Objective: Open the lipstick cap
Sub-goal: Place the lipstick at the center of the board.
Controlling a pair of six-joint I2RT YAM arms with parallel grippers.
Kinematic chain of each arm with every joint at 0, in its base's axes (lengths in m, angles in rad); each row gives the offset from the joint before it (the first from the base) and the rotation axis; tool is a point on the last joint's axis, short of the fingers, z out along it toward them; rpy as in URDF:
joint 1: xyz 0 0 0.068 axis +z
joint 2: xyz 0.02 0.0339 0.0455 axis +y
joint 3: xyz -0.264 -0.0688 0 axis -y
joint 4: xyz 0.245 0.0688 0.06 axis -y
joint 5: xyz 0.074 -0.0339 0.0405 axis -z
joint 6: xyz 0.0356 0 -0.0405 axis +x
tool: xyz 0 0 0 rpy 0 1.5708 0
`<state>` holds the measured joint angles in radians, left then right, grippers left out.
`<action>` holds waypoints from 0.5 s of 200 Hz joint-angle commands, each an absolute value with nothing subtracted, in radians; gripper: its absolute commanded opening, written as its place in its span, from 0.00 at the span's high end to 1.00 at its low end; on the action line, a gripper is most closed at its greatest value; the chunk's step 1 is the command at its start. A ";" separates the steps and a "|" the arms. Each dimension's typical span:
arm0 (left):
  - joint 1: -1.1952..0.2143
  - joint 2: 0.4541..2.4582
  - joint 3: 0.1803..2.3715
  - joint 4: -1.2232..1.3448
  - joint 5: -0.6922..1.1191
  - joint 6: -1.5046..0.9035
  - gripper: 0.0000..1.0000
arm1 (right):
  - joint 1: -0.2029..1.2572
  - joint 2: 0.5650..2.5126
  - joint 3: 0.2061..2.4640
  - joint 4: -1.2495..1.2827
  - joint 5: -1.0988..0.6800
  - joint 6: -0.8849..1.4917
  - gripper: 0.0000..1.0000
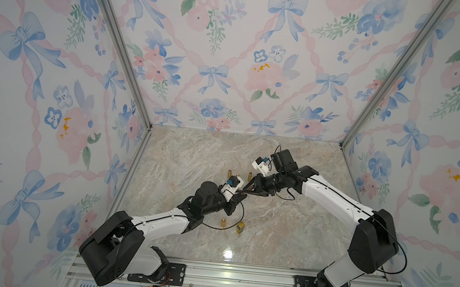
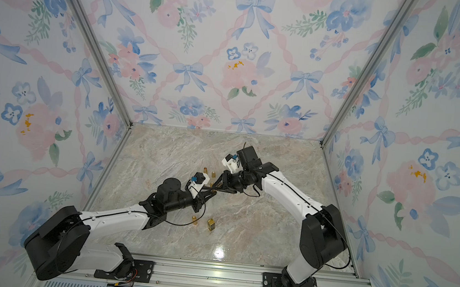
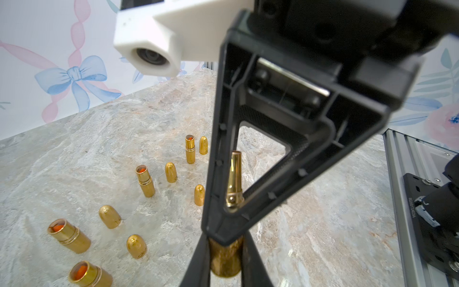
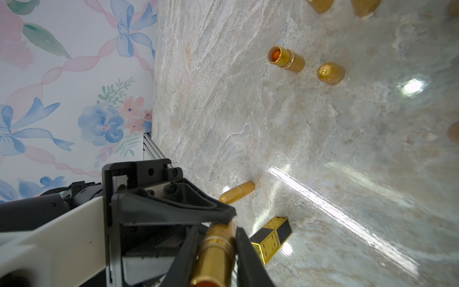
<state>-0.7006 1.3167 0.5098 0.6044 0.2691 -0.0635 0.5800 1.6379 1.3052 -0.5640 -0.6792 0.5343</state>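
A gold lipstick hangs in the air above the marble table, between my two grippers, which meet tip to tip in both top views. My left gripper is shut on its textured gold end, which looks like the cap. My right gripper is closing on the smooth ringed end, its jaws on either side of the tube. An orange spot shows at the tube's end nearest the right wrist camera. In a top view the left gripper and right gripper overlap and hide most of the lipstick.
Several uncapped gold lipstick bases with orange inside and loose bullet-shaped caps stand on the table behind the grippers. A closed gold lipstick and a square black-and-gold lipstick stand nearer the front. Floral walls enclose three sides.
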 commanded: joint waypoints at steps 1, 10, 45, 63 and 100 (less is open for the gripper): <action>-0.703 1.333 0.539 0.622 0.232 -0.058 1.00 | 0.591 1.649 1.308 -0.588 -0.652 0.515 0.76; -0.703 1.336 0.539 0.622 0.230 -0.058 1.00 | 0.591 1.650 1.311 -0.596 -0.641 0.510 0.76; -0.703 1.342 0.541 0.621 0.214 -0.060 1.00 | 0.591 1.649 1.325 -0.620 -0.604 0.499 0.80; -0.703 1.343 0.541 0.621 0.203 -0.062 1.00 | 0.591 1.649 1.332 -0.623 -0.598 0.501 0.80; -0.702 1.332 0.528 0.621 0.182 -0.065 0.73 | 0.585 1.649 1.357 -0.661 -0.542 0.488 0.81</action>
<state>-0.7063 1.3365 0.5186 0.6056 0.2428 -0.0631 0.5846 1.6386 1.3174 -0.5789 -0.6090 0.5117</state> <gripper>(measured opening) 0.215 0.210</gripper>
